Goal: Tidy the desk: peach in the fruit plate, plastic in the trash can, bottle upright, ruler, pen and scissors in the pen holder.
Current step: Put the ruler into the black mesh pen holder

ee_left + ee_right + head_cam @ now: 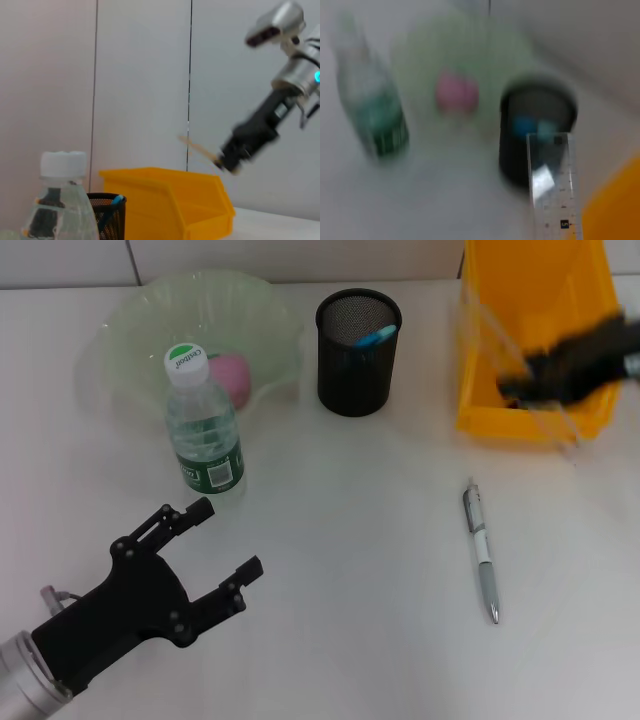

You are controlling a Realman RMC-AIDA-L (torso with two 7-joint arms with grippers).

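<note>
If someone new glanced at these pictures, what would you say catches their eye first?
Probably the bright yellow bin at the desk's far right, where the right end effector holds a clear ruler above it. Next, the upright water bottle in front of the green plate holding a pink peach, and the pen lying alone on the desk.

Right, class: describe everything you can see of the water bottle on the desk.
The water bottle stands upright on the white desk, just in front of the pale green fruit plate. It is clear plastic with a white screw cap, a green sticker on the cap's top, and a green label around its lower body. It seems to hold water. Nothing grips it: the left gripper is open, nearer the robot and apart from it.
</note>
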